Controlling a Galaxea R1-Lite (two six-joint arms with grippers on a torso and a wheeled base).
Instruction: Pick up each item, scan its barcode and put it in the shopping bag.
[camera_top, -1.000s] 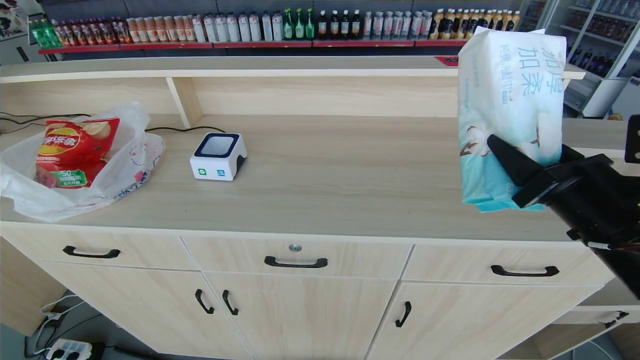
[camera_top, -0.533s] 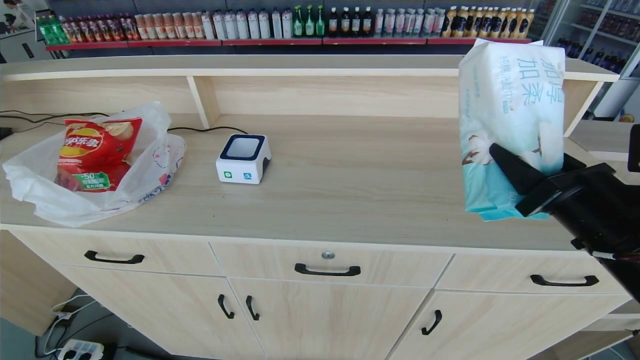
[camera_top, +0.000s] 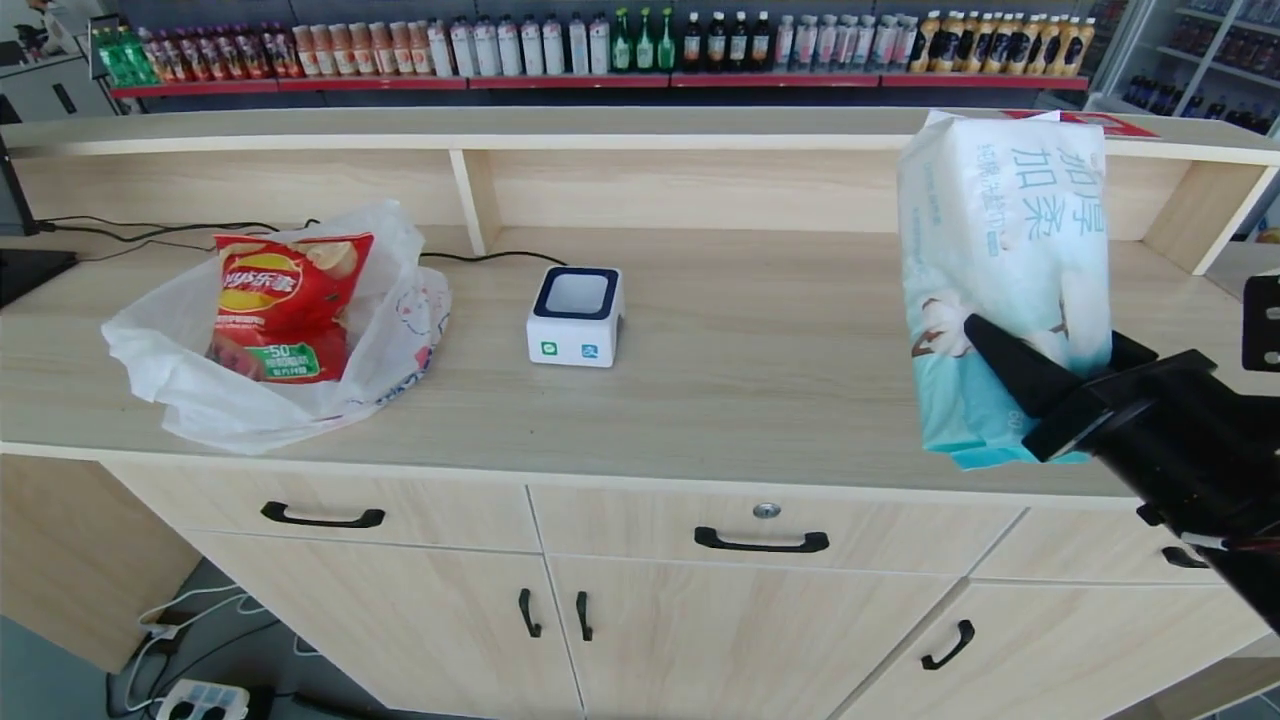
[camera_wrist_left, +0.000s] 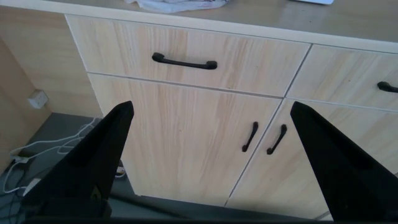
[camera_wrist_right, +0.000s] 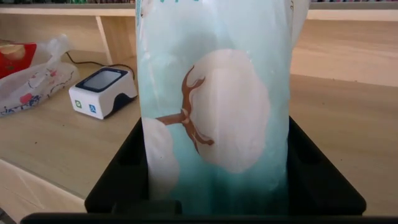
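Observation:
My right gripper is shut on a tall white and teal tissue pack, held upright above the counter's right end. The same tissue pack stands between the black fingers in the right wrist view. A white barcode scanner with a dark-framed window sits mid-counter; the scanner lies off to the side of the pack. The white plastic shopping bag lies open at the counter's left with a red chip bag inside. My left gripper hangs open in front of the counter, facing the cabinet doors.
A raised wooden ledge with a divider runs along the counter's back. Black cables trail behind the bag. Drawers and cabinet doors sit under the counter. Bottles line a red shelf behind.
The head camera has swung left, so bag and scanner sit further right in the picture. The right gripper keeps the tissue pack and has edged slightly toward the scanner.

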